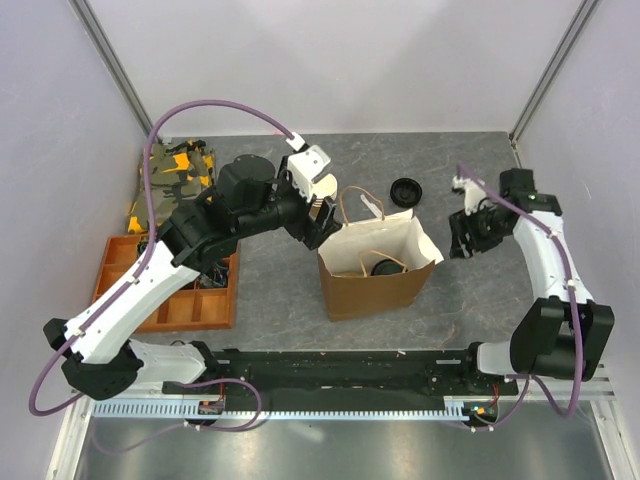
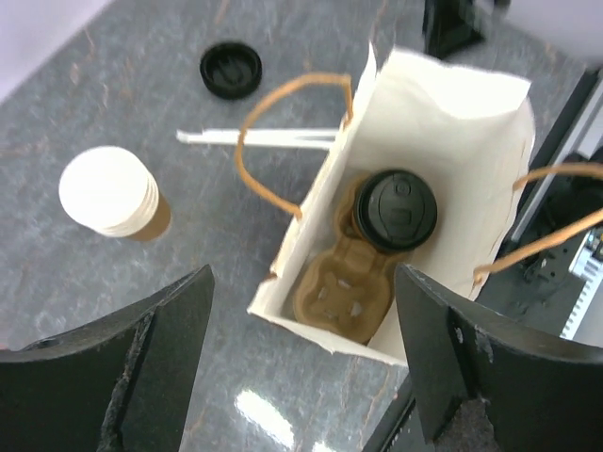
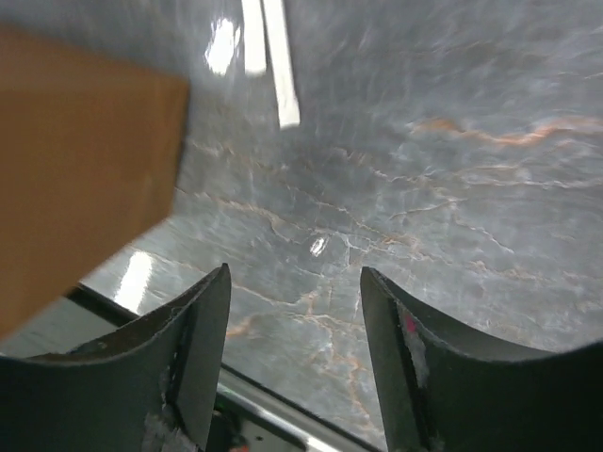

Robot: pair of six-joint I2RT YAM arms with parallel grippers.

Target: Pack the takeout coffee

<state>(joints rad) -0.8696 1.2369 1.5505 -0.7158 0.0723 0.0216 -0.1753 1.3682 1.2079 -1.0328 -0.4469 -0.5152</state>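
From above, the left gripper hangs at the far left corner of an open paper bag. The right gripper sits off the bag's right side, apart from it. How wide either one stands is hard to tell here. The coffee cup, capped in black, stands inside the bag. A loose lid lies on the table beyond the bag, between the two grippers. In the left wrist view the jaws stand wide apart with nothing between them. The coffee cup is ahead of them, toward the finger on the view's right, seated in a cardboard cup carrier on the bag's floor. A stack of cups stands outside the bag, ahead of the other finger. In the right wrist view the jaws are likewise wide open and empty over the table, with the bag's brown side ahead to the left and white strips farther ahead.
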